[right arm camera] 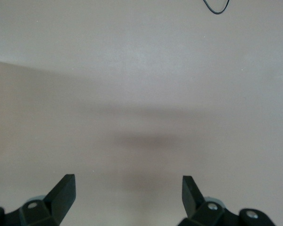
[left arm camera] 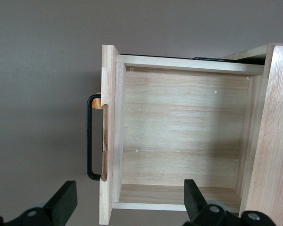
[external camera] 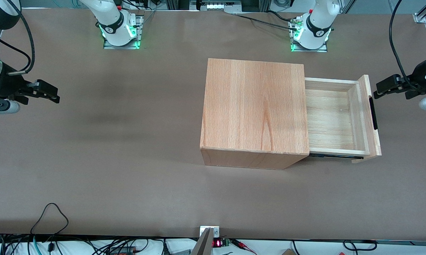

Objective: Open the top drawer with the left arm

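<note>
The top drawer [external camera: 331, 118] stands pulled well out of the wooden cabinet [external camera: 252, 106], toward the working arm's end of the table. Its pale tray is bare inside. A slim black bar handle [external camera: 375, 113] runs along the thick front panel [external camera: 369, 117]. My left gripper [external camera: 377, 90] hovers in front of that panel, near the end of it farther from the front camera, open and holding nothing. It is apart from the handle. In the left wrist view the drawer [left arm camera: 179, 132], its handle [left arm camera: 90, 136] and the cabinet [left arm camera: 276, 141] lie past the spread black fingertips [left arm camera: 66, 195] of the gripper [left arm camera: 129, 190].
The cabinet sits on a brown table [external camera: 128, 159]. Two arm bases [external camera: 310, 35] with green lights stand along the table edge farthest from the front camera. Loose black cables [external camera: 50, 216] lie at the edge nearest it.
</note>
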Tool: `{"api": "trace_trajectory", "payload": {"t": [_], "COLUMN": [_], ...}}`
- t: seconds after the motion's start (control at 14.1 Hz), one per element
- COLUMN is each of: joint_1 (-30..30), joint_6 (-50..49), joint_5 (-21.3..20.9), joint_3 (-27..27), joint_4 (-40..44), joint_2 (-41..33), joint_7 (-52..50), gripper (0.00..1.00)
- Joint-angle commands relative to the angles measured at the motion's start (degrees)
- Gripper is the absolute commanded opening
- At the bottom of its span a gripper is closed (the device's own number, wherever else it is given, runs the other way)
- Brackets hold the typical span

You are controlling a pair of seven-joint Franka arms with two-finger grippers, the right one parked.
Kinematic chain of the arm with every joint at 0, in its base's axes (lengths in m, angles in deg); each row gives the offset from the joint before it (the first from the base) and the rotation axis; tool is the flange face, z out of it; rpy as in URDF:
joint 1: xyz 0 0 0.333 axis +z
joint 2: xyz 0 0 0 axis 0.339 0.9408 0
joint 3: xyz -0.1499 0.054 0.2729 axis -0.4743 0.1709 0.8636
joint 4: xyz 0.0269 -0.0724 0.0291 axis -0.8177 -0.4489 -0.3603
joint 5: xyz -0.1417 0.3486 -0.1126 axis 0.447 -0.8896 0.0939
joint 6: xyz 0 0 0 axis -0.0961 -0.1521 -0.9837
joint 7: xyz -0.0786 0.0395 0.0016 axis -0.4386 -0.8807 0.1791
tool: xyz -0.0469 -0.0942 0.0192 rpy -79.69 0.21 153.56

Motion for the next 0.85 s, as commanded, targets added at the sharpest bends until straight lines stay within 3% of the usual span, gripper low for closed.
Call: {"api": "trace_trajectory", "payload": {"t": [0.0,0.78], "joint_1": [0.31,0.31], "joint_6": [0.86,0.77], "joint_5": [-2.06,-1.54], "joint_3": [-0.51,-0.69], "joint_4": [-0.82,-0.73], "joint_2": [-0.94,-1.20], "joint_7": [0.91,0.47], "gripper": [1.00,1.00]}}
